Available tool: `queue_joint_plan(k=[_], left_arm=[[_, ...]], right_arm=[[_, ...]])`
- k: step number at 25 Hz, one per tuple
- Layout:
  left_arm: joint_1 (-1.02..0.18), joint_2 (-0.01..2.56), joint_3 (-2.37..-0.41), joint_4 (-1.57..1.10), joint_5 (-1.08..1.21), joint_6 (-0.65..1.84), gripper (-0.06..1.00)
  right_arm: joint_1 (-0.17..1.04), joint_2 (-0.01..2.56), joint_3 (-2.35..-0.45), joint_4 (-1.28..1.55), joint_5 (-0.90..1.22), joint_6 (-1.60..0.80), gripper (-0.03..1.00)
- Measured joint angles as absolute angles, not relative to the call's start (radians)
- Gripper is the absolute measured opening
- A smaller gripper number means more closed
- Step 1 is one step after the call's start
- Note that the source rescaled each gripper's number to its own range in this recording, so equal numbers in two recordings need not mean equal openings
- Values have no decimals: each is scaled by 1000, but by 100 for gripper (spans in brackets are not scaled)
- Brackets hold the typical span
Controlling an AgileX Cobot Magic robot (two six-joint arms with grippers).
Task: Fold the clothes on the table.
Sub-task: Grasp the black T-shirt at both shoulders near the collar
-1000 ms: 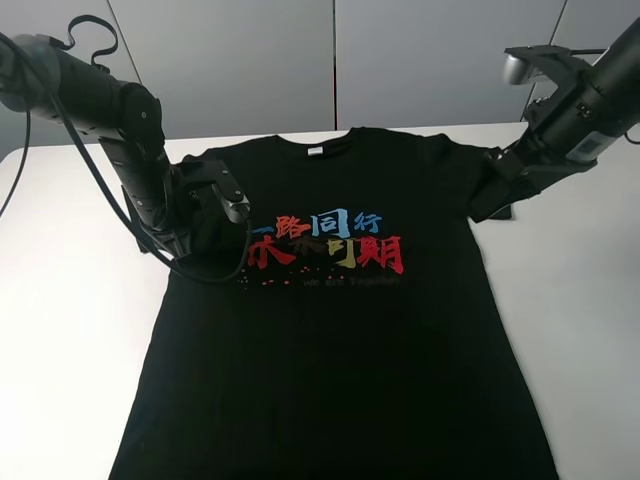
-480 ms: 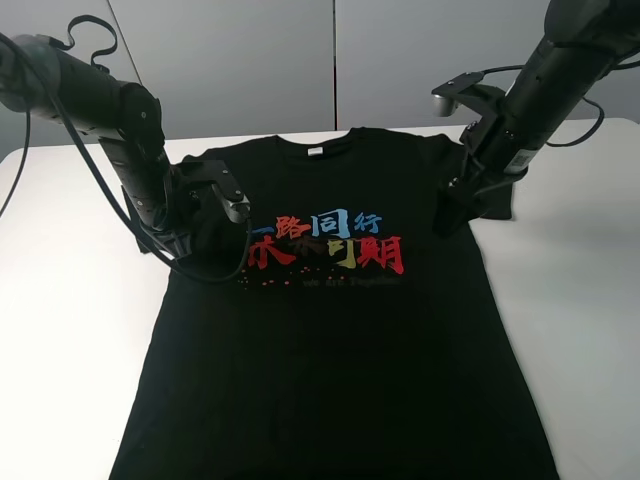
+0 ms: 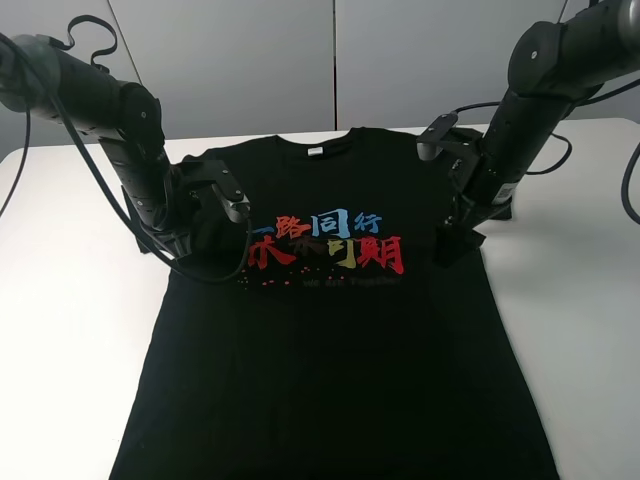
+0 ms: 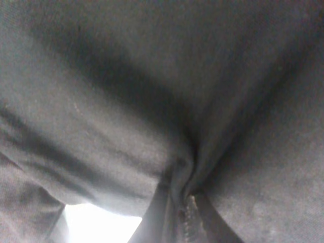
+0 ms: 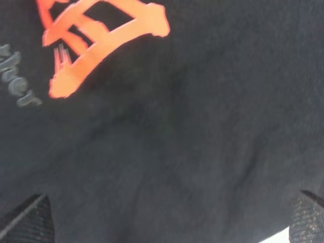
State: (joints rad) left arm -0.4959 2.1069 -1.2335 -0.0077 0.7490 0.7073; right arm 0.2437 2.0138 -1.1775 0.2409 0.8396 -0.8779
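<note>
left hand [image 3: 200, 222] tight on clothes [image 3: 340, 340]

Behind the white tabletop [image 3: 60, 330] stands a plain grey wall [image 3: 230, 60] of flat panels, divided by thin vertical seams [image 3: 334, 60]. The light is soft and even, leaving only faint shadows on the tabletop, whose far corner is rounded.

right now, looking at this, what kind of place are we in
Most likely a robotics lab or test bench, not a home: a plain white table against bare grey wall panels, with a black left arm and right arm working over a single black T-shirt.
</note>
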Motion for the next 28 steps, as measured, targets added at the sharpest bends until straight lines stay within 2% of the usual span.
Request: queue_joint_plan(k=[24, 25, 28], left_arm=[[-496, 2107, -1233, -14, 738, 719, 0], [-496, 2107, -1233, -14, 738, 719, 0], [-496, 2107, -1233, -14, 738, 719, 0]], right_arm=[[247, 2086, -1186, 170, 774, -873, 100], [249, 2087, -1187, 166, 774, -873, 97], [249, 2093, -1190, 137, 754, -873, 78]])
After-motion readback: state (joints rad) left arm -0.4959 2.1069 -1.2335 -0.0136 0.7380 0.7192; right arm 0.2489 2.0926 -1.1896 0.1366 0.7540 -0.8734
